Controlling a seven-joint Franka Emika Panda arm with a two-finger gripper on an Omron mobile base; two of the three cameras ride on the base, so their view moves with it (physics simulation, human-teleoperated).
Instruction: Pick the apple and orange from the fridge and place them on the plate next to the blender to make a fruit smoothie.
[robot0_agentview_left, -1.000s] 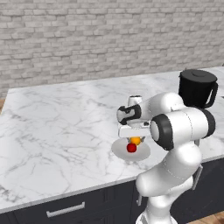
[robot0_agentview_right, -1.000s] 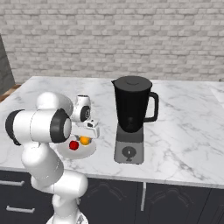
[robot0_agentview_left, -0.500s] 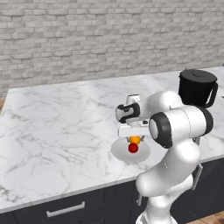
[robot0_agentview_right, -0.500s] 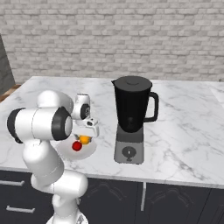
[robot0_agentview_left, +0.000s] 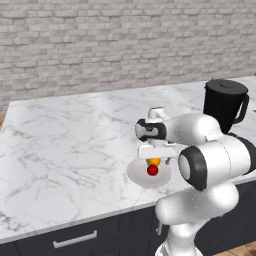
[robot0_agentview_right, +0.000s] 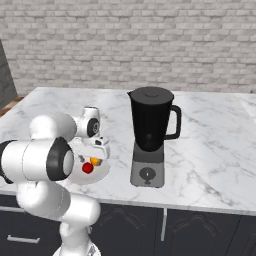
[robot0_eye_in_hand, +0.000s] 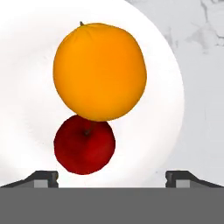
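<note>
Looking nearly done: one apple (robot0_eye_in_hand: 85, 144) and one orange (robot0_eye_in_hand: 99, 72) both over the plate (robot0_eye_in_hand: 26, 87), which sits on the tabletop (robot0_agentview_left: 70, 140) just left of the one blender (robot0_agentview_right: 150, 135). Orange looks close under the pincer (robot0_eye_in_hand: 112, 177); can't tell if it's fully settled on the plate. Pincer jaws spread wide, gripping nothing. Left, by my read: retract the arm.

place: kitchen | shown by: marble counter (robot0_agentview_left: 65, 145), brick wall (robot0_agentview_left: 100, 45) behind it, dark drawer (robot0_agentview_left: 75, 240) with silver handle below, blender (robot0_agentview_right: 150, 135) stood on top
</note>
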